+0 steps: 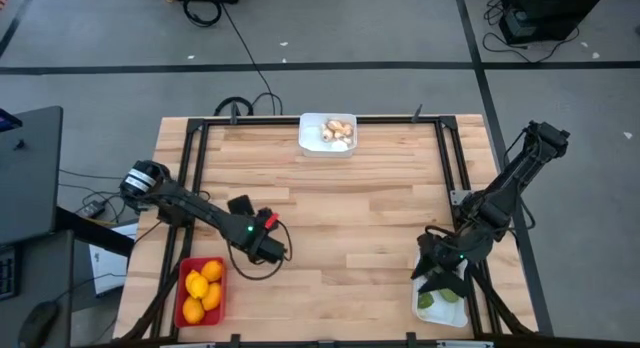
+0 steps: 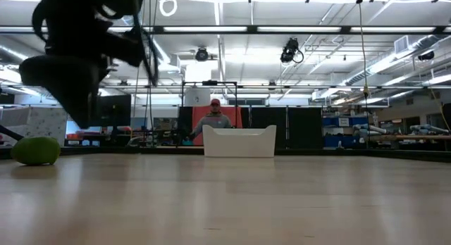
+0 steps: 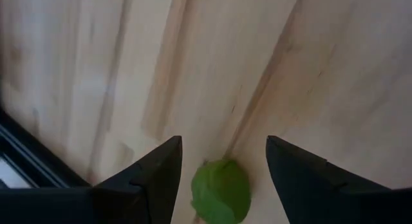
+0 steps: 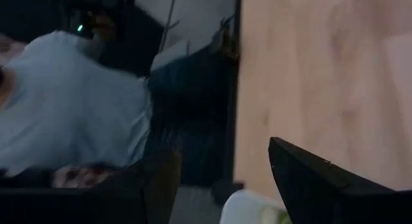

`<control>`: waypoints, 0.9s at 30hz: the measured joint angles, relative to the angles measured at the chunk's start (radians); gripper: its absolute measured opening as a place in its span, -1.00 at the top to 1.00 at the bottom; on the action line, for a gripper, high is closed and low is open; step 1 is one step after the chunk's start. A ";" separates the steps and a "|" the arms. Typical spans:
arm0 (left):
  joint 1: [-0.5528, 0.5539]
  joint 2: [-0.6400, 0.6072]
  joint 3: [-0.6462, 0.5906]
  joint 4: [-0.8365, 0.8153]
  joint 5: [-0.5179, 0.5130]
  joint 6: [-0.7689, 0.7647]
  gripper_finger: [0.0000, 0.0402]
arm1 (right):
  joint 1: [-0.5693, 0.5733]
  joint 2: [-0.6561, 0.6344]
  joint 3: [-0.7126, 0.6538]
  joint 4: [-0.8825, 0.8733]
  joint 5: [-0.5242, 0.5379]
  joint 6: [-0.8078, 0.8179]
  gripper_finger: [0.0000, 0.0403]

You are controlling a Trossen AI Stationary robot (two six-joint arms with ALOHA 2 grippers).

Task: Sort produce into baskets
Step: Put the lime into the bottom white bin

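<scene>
Wooden table [image 1: 350, 218] seen from above. Front left corner: red basket [image 1: 183, 306] holding orange fruits [image 1: 203, 288]. Just right of it, left gripper [image 1: 268, 250] low over bare wood, fingers spread either side of green fruit [image 3: 221, 190], not touching it. Far edge, middle: white basket [image 1: 326, 133] with pale mushrooms [image 1: 338, 131]. Front right corner: second white basket [image 1: 441, 306] with green fruits [image 1: 428, 300] inside; right gripper [image 1: 440, 278] above it, fingers spread, nothing between them. Person [image 2: 214, 122] visible beyond table.
</scene>
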 joint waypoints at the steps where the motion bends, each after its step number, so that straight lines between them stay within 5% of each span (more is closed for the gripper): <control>1: 0.004 -0.017 -0.026 0.003 0.015 -0.014 -0.14 | 0.000 0.000 0.000 0.000 0.030 -0.006 -0.21; 13: 0.036 -0.308 -0.300 0.163 0.116 -0.201 -0.14 | -0.001 0.001 0.000 -0.002 0.149 -0.167 -0.20; 27: 0.036 -0.321 -0.478 0.357 0.207 -0.216 -0.05 | -0.004 0.001 0.000 -0.005 0.221 -0.167 -0.20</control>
